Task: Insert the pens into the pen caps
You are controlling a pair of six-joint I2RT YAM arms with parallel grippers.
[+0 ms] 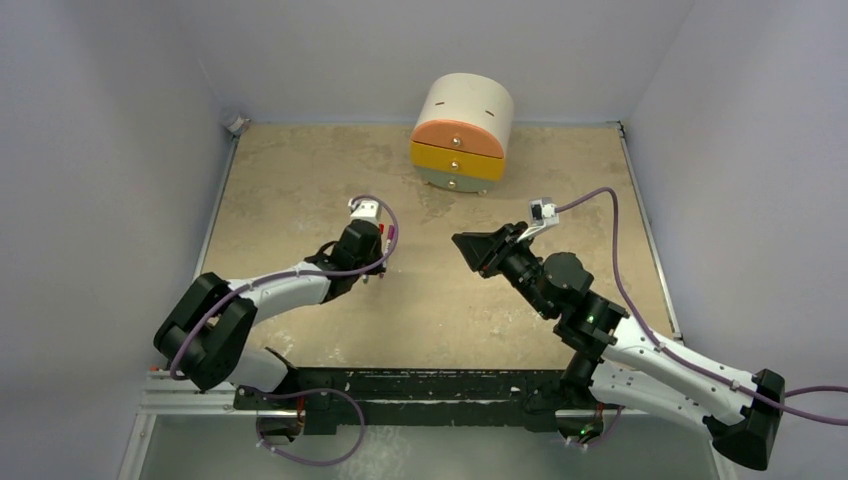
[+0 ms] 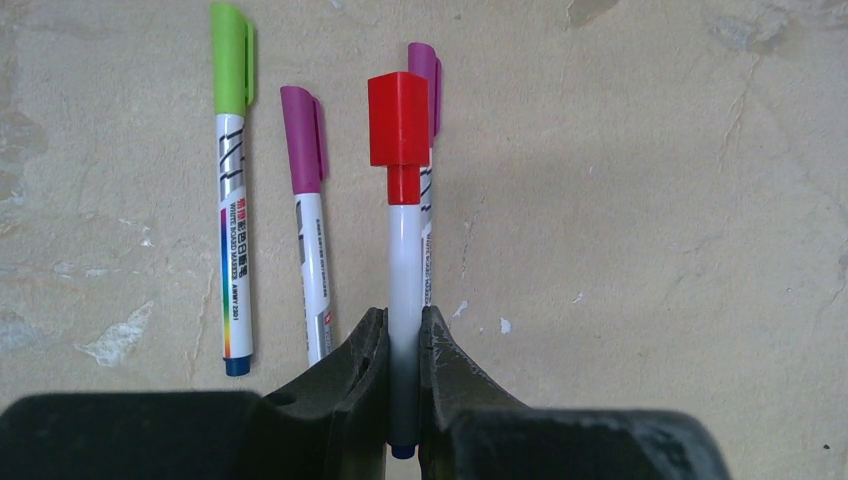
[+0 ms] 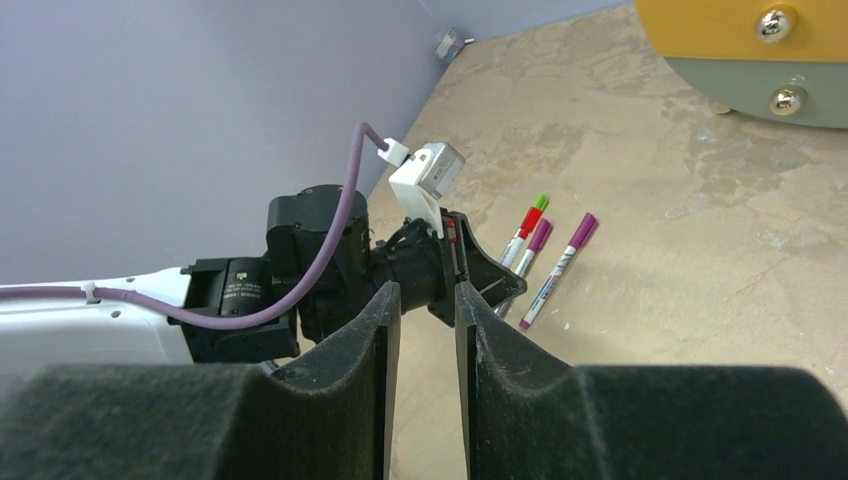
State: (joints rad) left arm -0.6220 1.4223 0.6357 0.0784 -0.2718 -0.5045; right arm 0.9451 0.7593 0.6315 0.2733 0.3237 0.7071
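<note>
My left gripper (image 2: 404,318) is shut on the white barrel of a pen (image 2: 404,250), which it holds above the table. A red pen cap (image 2: 398,118) sits on that pen's far end, with a narrower red collar showing below it. Three more pens lie on the table under it: one with a green cap (image 2: 232,60), one with a magenta cap (image 2: 302,138), and one with a magenta cap (image 2: 424,62) partly hidden behind the red one. My right gripper (image 3: 428,292) hangs to the right of them, open, with nothing between its fingers, pointing at the left gripper (image 3: 480,275).
A small round drawer unit (image 1: 462,130) with orange, yellow and grey-green fronts stands at the back of the table. Lilac walls close the table on the left, back and right. The right arm's cable (image 1: 620,250) loops over the right side.
</note>
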